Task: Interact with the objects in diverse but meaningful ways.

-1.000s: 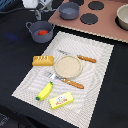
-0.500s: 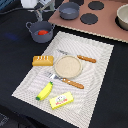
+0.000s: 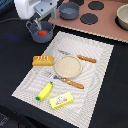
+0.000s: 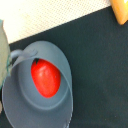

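Observation:
My gripper point(image 3: 36, 23) hangs just above a grey-blue pot point(image 3: 40, 34) at the exterior view's upper left, off the mat. A red tomato point(image 3: 43, 33) lies inside that pot. In the wrist view the tomato point(image 4: 46, 77) sits in the pot point(image 4: 20, 107), and one finger point(image 4: 3, 50) shows at the edge, apart from the tomato and holding nothing. A second grey-blue pot point(image 3: 70, 10) stands further back. The bread loaf point(image 3: 43, 60), banana point(image 3: 45, 90) and yellow red-labelled box point(image 3: 61, 101) lie on the striped mat point(image 3: 95, 75).
A tan plate point(image 3: 67, 65) sits mid-mat between an orange-handled knife and an orange-handled fork. A brown stove board with black burners point(image 3: 89, 19) lies at the back, with a bowl point(image 3: 122, 15) at the exterior view's far right. A loaf corner point(image 4: 120, 11) shows in the wrist view.

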